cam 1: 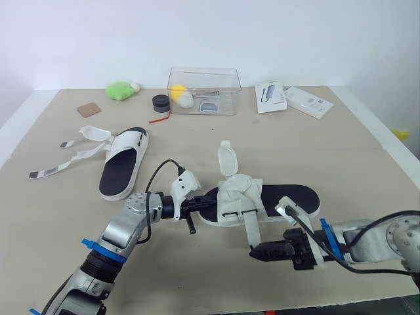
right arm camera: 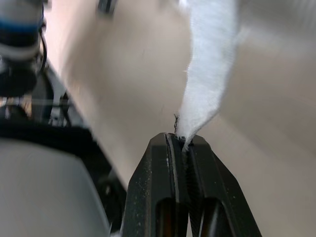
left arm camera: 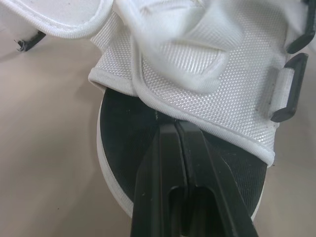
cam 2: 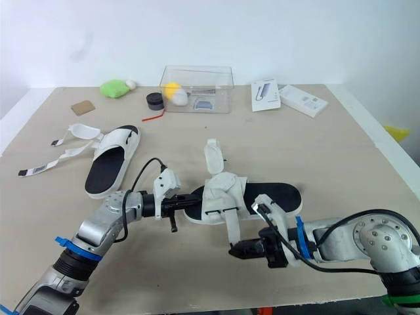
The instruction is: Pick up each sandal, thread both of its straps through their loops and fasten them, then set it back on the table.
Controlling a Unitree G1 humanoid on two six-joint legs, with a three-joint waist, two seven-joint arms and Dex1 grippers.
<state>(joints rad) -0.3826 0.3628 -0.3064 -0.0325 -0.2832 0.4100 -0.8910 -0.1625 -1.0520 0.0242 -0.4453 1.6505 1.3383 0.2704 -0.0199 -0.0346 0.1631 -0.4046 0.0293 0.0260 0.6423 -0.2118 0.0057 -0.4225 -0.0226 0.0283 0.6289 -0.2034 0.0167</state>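
Right gripper [cam 1: 254, 252]: fingers clamped on the strap [cam 1: 251, 228] tip, by the table [cam 1: 315, 144] front edge.
Left gripper [left arm camera: 176, 126]: fingers pressed together at the near sandal [cam 1: 295, 197] end; any grasp hidden beneath its upper.
Far sandal [cam 1: 122, 163]: lying flat, left-rear, straps loose.

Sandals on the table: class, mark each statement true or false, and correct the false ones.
1. The right hand pinches a white strap. True.
2. The left hand is wide open. False: it is shut, at the near sandal.
3. The far sandal has loose straps. True.
4. The clear box stands between the sandals. False: it stands farther back than both.
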